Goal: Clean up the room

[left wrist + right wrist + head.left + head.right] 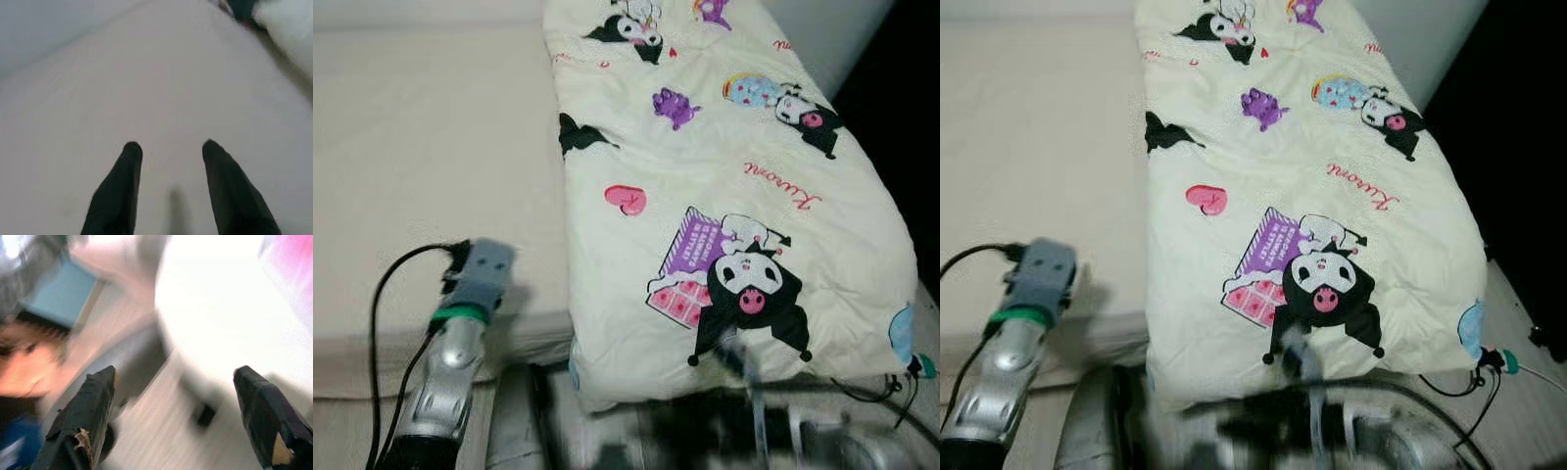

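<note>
A cream quilt point(724, 196) printed with black-and-pink cartoon figures lies folded along the right side of a bed with a bare beige mattress point(431, 157). Its near end hangs over the bed's front edge. My left arm point(460, 333) reaches up from the lower left and moves above the mattress edge, left of the quilt. In the left wrist view my left gripper point(168, 152) is open over the bare mattress, holding nothing. My right arm point(754, 421) is a blur below the quilt's near end. My right gripper point(176, 377) is open wide, with the white quilt point(220, 308) just ahead.
A black cable point(386, 294) loops beside my left arm. Thin cables and a small teal connector point(922, 366) hang at the quilt's lower right corner. A dark gap point(911, 98) runs along the bed's right side. Pale flooring point(161, 431) lies below the bed's front edge.
</note>
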